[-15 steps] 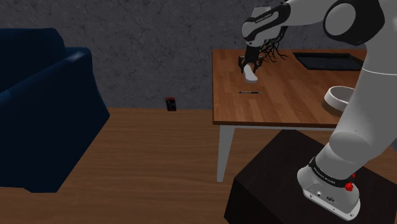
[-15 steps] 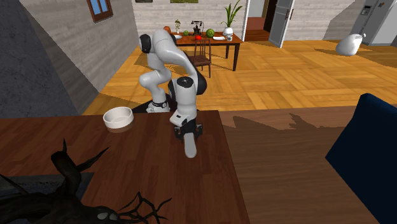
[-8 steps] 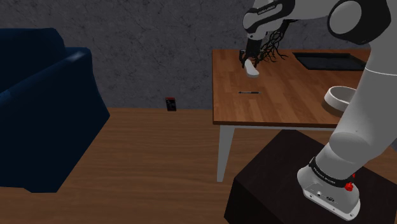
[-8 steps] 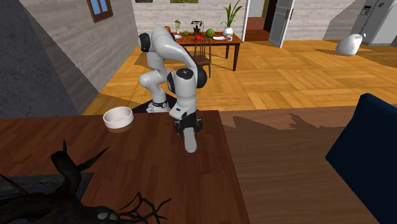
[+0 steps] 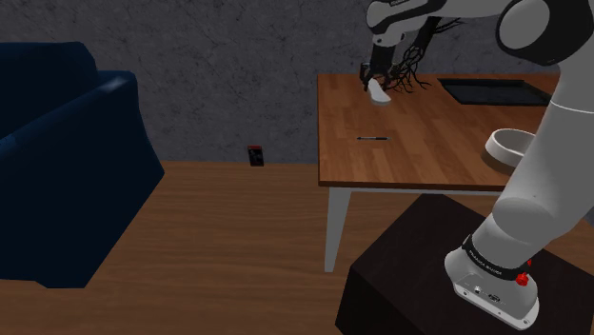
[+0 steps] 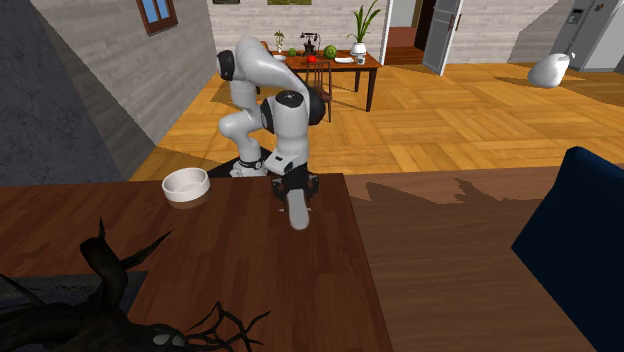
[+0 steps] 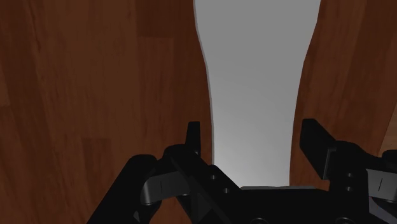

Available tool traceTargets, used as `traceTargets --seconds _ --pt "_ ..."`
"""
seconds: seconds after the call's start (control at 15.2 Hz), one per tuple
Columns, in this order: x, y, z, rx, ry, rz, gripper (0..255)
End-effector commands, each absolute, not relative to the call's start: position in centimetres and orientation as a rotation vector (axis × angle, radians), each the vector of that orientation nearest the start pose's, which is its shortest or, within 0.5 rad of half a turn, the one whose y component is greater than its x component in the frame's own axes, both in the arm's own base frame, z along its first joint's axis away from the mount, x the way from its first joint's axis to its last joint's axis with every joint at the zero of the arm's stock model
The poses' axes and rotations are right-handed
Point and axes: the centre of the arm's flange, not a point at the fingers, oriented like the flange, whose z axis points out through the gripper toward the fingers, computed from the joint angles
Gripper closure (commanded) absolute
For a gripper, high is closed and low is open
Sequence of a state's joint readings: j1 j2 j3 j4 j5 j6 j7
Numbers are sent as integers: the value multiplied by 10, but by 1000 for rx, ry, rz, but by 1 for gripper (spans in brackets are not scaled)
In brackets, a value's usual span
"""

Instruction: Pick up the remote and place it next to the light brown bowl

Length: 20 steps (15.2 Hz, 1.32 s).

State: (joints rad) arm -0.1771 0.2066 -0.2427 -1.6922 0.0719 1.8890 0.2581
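Gripping the pale grey remote (image 7: 254, 83) by one end, the jaws are closed on it. In the wrist view the black fingers (image 7: 193, 139) press in from either side, and the long body of the remote runs out ahead over the wood.

We judge that single-end hold to be the first risk. Most of the remote's length hangs free, so a quick swing could twist it in the jaws or let it slip out.

In the second exterior view the remote (image 6: 297, 212) hangs at the middle of the frame, close to the right edge of the desk (image 6: 240, 270). A drop there could send it to the floor.

In the shoulder view it sits high, right of centre (image 5: 378, 90), just beside a dark branch ornament (image 5: 411, 74). We think a careless sweep could snag on those twigs.

The bowl (image 5: 509, 145), drawn white, stands well apart at the right of that frame, partly behind the arm. A thin dark pen-like thing (image 5: 372, 138) lies on the desk lower in the frame.

Coming down too close could knock the bowl (image 6: 186, 184), and releasing too high could make the remote bounce away.
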Motion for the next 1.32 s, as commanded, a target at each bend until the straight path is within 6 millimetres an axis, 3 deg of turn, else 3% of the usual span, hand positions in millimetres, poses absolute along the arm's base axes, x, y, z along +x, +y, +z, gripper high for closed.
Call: traceTargets --seconds 0.0,0.07,1.25 --pt "575 -240 487 -2935 1065 3 255" --pt "575 -240 487 -2935 1065 3 255" --pt "341 -197 488 -2935 1065 3 255"
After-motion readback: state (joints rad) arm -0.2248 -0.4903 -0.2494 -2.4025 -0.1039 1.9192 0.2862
